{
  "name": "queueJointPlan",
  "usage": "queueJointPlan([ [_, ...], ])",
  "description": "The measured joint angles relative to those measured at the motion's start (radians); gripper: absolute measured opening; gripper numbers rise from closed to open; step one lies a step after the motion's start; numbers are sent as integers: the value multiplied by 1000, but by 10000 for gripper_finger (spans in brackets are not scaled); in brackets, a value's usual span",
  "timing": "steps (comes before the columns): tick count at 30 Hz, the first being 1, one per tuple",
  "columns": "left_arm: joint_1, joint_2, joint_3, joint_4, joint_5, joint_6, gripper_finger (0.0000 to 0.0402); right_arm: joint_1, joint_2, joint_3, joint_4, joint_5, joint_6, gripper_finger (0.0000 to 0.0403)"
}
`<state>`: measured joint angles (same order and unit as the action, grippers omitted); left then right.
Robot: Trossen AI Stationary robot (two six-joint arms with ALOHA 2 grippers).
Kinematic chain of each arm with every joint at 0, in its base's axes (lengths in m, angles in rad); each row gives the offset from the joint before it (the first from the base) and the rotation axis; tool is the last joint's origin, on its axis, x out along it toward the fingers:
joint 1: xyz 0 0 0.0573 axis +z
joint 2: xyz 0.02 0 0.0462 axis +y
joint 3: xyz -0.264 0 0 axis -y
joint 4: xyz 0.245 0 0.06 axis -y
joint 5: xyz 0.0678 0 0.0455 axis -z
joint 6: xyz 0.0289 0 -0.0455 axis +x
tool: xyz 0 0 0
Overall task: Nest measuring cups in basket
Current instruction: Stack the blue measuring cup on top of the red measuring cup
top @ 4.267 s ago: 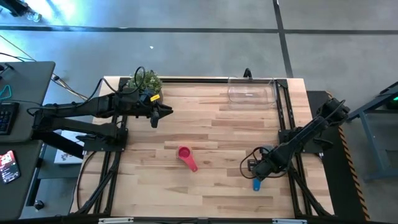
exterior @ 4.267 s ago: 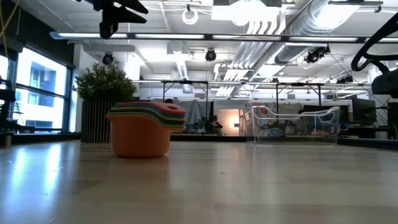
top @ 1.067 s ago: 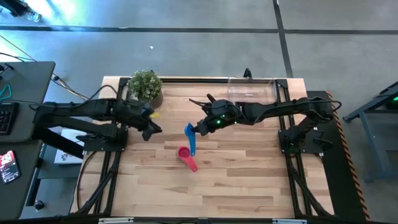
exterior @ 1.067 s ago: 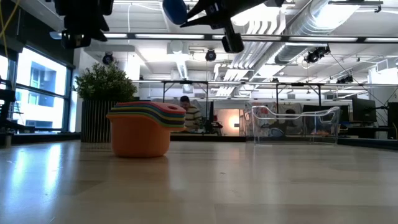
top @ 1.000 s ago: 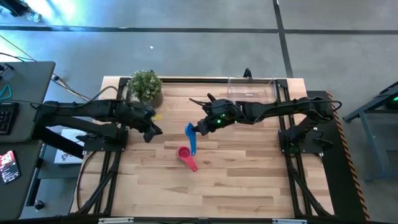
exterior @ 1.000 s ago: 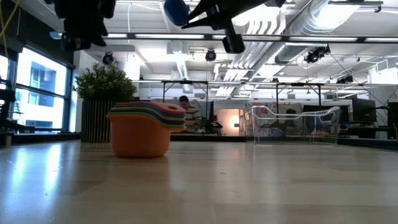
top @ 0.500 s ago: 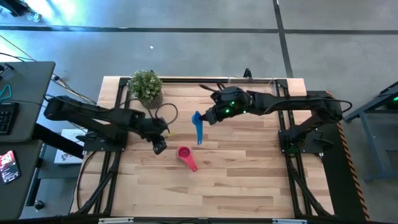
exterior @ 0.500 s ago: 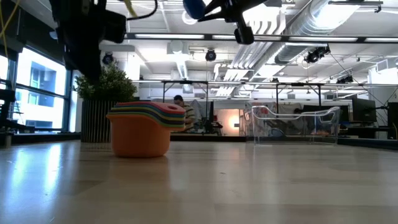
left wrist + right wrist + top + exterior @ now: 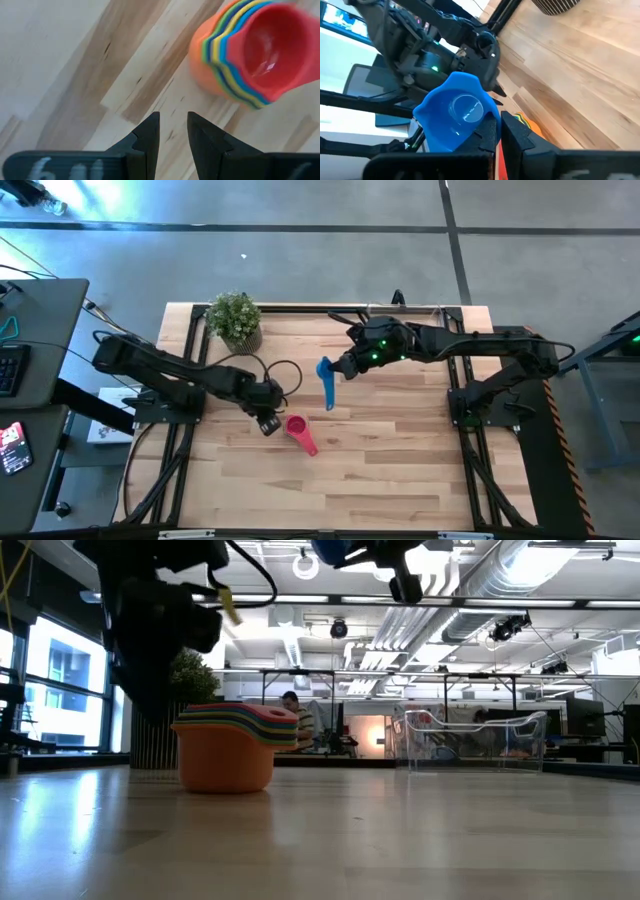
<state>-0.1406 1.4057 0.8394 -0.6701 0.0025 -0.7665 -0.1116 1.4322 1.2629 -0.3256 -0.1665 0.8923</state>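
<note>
Since the earlier frames, left tool (image 9: 268, 423) has swung from beside the plant (image 9: 234, 319) down to the nested cup stack (image 9: 297, 427) on the counter (image 9: 400, 470). Right tool (image 9: 343, 370) has carried the blue cup (image 9: 325, 380) toward the back. Basket (image 9: 470, 740): clear, at the back right of the counter, nothing seen in it. Stack: orange outermost, red innermost. Left tool: fingers (image 9: 147, 132) slightly apart, just beside the stack, empty. Right tool: clamped on the blue cup, held above the counter.

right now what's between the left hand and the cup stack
Nothing: in the left wrist view only bare table lies between the left hand and the cup stack.
</note>
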Motion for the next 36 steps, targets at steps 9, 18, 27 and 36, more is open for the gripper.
queueJointPlan([
  [9,-6,103,-1,68,38,-19,90,1,0,0,-39,0,-4,0],
  [18,-10,164,0,155,71,-36,90,1,0,0,-62,0,-4,0],
  [27,-10,206,0,260,79,-42,90,1,0,0,-74,-1,-3,0],
  [36,-10,225,0,365,93,-44,90,1,0,0,-75,-1,0,0],
])
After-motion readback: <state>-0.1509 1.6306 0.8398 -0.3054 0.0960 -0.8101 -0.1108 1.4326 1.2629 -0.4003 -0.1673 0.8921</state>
